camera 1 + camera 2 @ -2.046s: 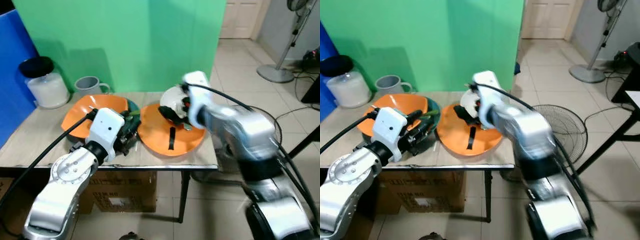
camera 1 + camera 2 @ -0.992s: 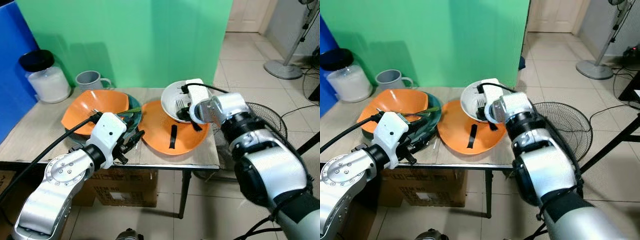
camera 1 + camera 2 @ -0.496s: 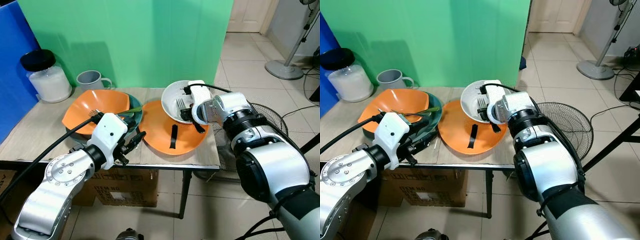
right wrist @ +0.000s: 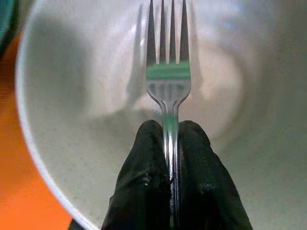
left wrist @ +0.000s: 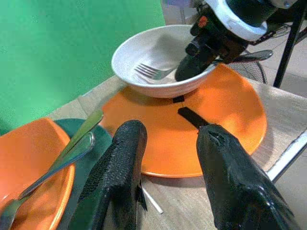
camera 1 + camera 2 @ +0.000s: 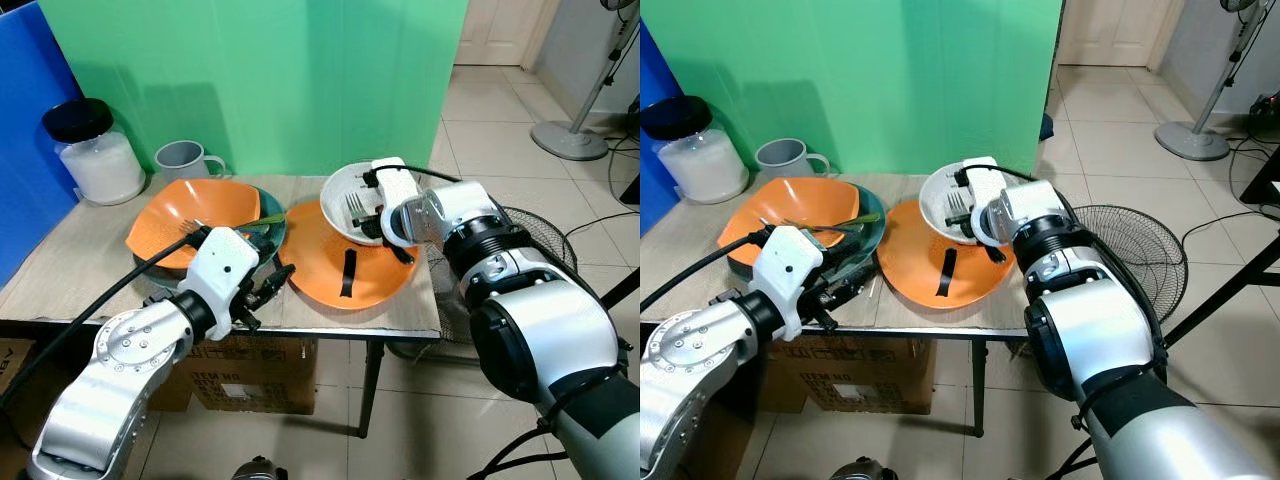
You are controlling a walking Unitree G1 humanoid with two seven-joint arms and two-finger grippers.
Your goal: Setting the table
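Right wrist view shows the right gripper (image 4: 171,139) pinching a shiny metal fork (image 4: 169,81) inside the white ceramic bowl (image 4: 72,96), so it probably lifts out next, the left gripper (image 5: 168,143) spread idle.

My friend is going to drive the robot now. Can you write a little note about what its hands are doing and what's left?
Right end effector: shut on the fork, tines inside the white bowl.
Left end effector: open, holding nothing, near the table's front edge.
The bowl sits on the back edge of the orange plate.
More cutlery lies on the stacked plates to the left.
Left: place the fork, lay out the other pieces.
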